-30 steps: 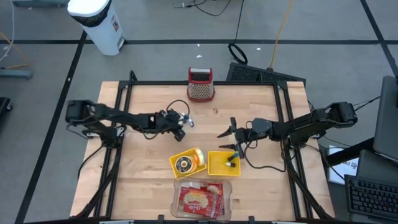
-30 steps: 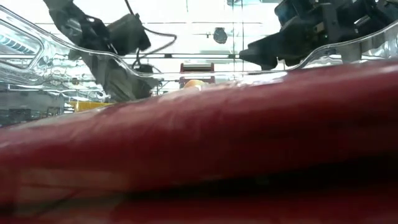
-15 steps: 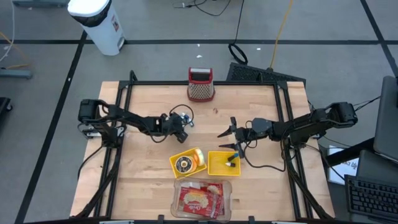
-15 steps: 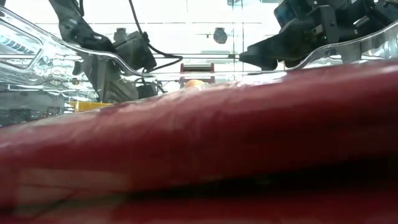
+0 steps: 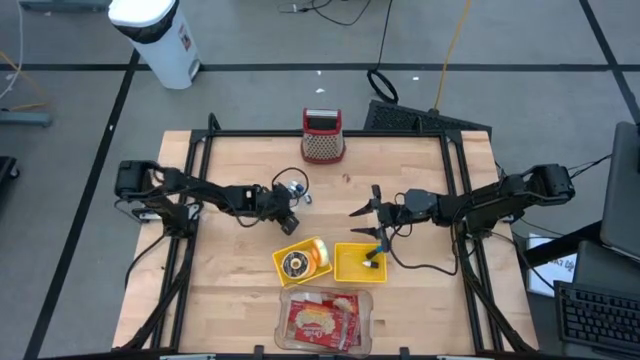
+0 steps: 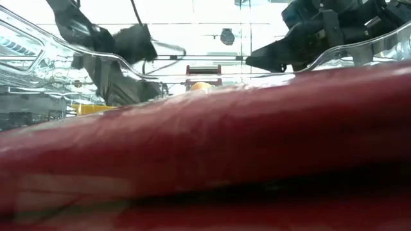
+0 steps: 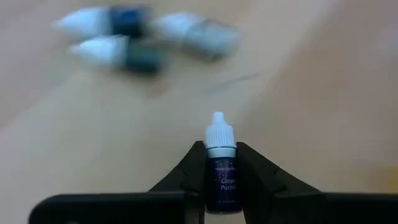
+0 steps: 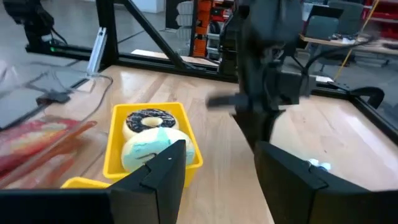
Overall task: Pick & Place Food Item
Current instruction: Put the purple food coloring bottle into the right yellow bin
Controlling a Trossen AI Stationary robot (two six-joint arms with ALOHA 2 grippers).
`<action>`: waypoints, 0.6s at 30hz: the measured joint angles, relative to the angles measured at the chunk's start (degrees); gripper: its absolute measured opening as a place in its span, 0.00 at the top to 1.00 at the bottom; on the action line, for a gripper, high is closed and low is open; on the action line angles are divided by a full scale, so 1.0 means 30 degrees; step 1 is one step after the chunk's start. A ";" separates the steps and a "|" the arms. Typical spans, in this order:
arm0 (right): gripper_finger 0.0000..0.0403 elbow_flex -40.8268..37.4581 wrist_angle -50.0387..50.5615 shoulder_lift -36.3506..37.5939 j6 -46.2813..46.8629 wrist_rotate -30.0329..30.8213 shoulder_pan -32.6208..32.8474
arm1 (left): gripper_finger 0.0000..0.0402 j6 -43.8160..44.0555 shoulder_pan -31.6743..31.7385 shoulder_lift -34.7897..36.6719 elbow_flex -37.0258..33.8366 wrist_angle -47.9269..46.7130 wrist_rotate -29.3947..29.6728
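- We see the left gripper now clamped on a small dropper bottle, white cap up and a dark purple label between the two fingers; a second ago the jaws stood wider apart, so the squeeze has only just happened.
- In the high view the left gripper sits over the middle-left of the worktop, close to where it hovered before and slightly shifted (it had reached a little further out half a second ago).
- We judge that the grasp is made and the lift comes next, though a bottle is hardly the food the task names.
- The food we can make out, two doughnuts, lies in a yellow tray near the front, beside a second yellow tray and a clear container of red packets.
- The right gripper waits, jaws spread and empty, above the second tray, unmoved.
- Three more bottles lie blurred on the wood beyond the held one; we cannot read them.
- The low view is blocked over its lower two thirds by the red packets pressed near its lens, so the grip cannot be checked there.
- Whether the bottle has left the wood, we cannot tell.
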State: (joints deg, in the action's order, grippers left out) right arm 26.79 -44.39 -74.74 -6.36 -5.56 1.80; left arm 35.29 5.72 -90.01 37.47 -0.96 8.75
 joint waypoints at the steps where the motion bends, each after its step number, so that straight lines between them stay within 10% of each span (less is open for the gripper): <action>1: 0.56 0.0000 -0.0010 0.0000 -0.0232 -0.0006 -0.0007 | 0.86 0.0005 0.0032 0.0516 0.0021 0.0237 -0.0698; 18: 0.47 0.0657 -0.0362 -0.0518 -0.8346 0.3964 0.0947 | 0.85 0.0396 -0.1455 0.3406 0.0080 0.9036 -0.8272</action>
State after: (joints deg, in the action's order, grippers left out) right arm 28.76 -45.48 -76.29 -31.40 6.33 4.65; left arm 36.48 1.35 -79.80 37.71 26.15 -16.07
